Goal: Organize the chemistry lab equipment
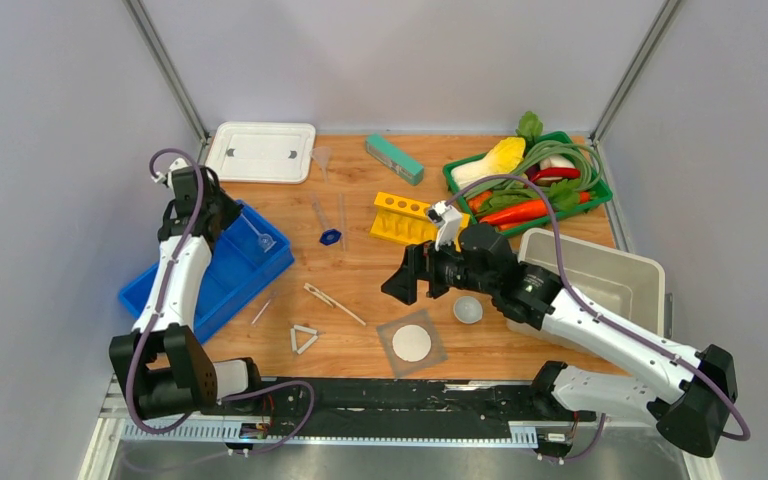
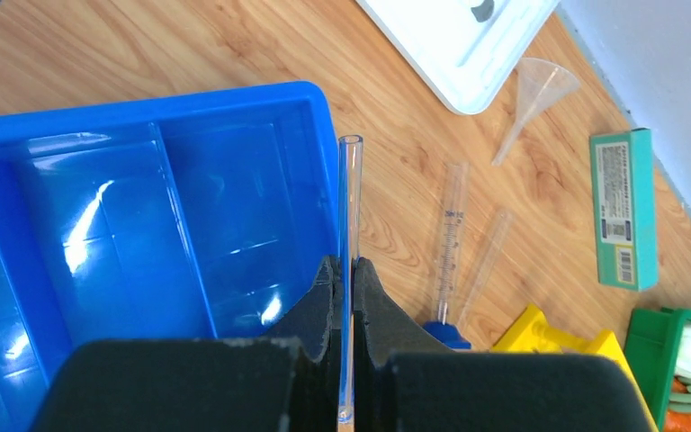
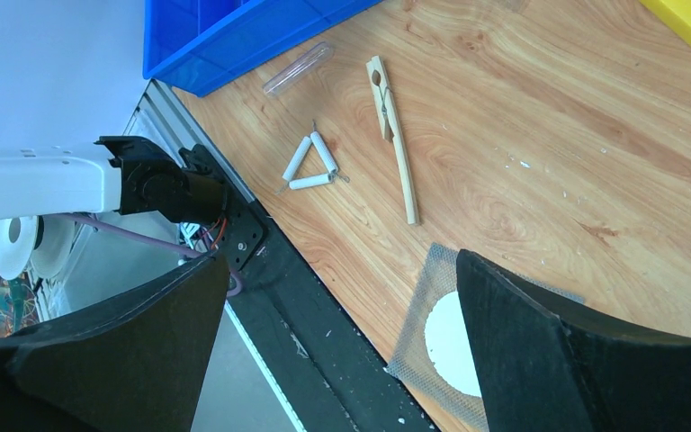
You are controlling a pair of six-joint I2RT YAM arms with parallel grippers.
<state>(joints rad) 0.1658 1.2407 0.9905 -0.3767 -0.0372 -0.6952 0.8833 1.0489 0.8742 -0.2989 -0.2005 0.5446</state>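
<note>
One thin clear glass tube (image 2: 349, 198) is pinched toward one end by the left claw (image 2: 345, 270). It is judged light, slick and brittle, best gripped gently at mid-length. Right claw (image 3: 342, 261) is spread wide.

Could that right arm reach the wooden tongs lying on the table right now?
Probably yes. The right gripper hangs open and empty, and the wooden tongs lie flat in plain view just beyond it, nothing on top; the pipe-clay triangle lies beside them, apart.
</note>
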